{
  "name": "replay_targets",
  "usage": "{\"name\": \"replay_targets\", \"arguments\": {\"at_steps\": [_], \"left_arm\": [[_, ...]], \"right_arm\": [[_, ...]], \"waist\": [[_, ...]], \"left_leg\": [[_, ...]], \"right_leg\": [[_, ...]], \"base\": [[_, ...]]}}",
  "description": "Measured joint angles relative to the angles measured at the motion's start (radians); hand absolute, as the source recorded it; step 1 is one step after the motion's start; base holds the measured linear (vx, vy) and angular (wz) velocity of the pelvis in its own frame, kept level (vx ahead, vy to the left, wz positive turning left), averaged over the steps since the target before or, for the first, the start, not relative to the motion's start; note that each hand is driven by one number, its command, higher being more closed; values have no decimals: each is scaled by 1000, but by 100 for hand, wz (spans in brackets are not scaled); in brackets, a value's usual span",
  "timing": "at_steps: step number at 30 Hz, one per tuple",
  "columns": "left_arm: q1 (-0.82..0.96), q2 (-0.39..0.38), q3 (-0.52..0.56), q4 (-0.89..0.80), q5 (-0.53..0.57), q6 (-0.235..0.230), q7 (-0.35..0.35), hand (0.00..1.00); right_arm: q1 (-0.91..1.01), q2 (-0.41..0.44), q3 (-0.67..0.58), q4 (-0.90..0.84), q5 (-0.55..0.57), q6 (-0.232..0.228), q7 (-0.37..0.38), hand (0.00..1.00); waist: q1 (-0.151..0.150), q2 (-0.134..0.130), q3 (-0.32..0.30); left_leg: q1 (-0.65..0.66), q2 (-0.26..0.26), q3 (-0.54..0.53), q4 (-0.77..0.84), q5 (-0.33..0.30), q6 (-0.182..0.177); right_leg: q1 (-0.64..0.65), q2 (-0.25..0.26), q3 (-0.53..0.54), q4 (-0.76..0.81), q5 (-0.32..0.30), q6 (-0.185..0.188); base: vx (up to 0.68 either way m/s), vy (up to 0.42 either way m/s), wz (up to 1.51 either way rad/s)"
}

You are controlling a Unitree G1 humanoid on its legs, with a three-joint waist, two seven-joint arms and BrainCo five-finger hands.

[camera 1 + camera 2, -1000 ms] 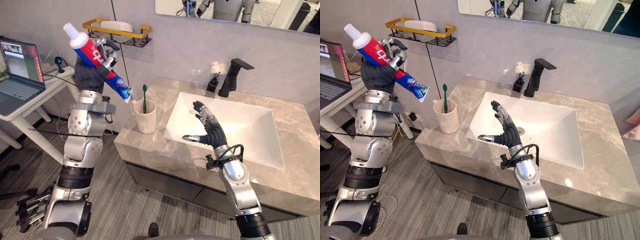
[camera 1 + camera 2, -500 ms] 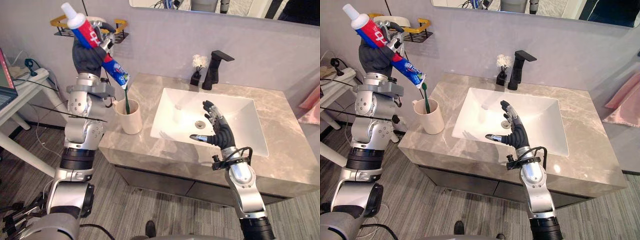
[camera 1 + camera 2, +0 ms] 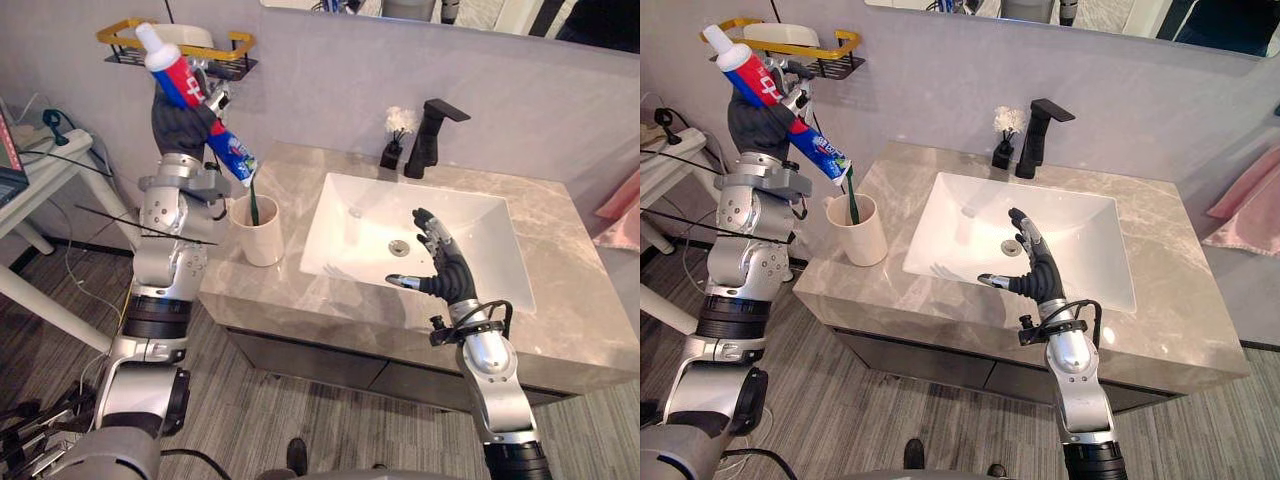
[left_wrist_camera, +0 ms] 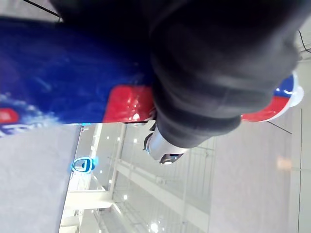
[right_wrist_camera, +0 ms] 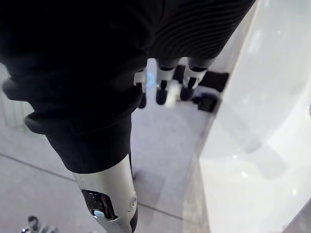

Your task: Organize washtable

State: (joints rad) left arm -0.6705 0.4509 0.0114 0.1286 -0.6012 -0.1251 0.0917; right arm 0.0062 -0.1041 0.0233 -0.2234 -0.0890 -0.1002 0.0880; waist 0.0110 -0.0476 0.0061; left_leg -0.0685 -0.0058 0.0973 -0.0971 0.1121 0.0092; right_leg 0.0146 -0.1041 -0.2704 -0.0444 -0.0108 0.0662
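Red, white and blue toothpaste tube (image 3: 812,142) gripped in the left hand (image 3: 752,122), cap toward 11 o'clock, crimp toward 5; right hand (image 3: 1035,275) spread open.

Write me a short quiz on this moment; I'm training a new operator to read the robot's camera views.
1. True or false: the right hand is curled round the cup.
2. Which thing is the left hand shut on? A) the cup B) the toothpaste tube C) the toothbrush
3. In a word or two, what stands inside the cup?

Key
1. False: the right hand is open and holds nothing.
2. B: the toothpaste tube, held up with its cap end high and its flat end down near the cup.
3. The green toothbrush.
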Motion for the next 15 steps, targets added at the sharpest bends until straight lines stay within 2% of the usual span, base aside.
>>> {"name": "replay_targets", "arguments": {"at_steps": [15], "left_arm": [[156, -57, 5, -20, 24, 28, -5, 100]], "right_arm": [[2, -1, 6, 0, 0, 1, 5, 0]], "waist": [[2, 0, 3]], "left_leg": [[2, -5, -12, 0, 1, 0]], "right_leg": [[2, -4, -8, 7, -1, 0]], "base": [[2, 1, 0]]}}
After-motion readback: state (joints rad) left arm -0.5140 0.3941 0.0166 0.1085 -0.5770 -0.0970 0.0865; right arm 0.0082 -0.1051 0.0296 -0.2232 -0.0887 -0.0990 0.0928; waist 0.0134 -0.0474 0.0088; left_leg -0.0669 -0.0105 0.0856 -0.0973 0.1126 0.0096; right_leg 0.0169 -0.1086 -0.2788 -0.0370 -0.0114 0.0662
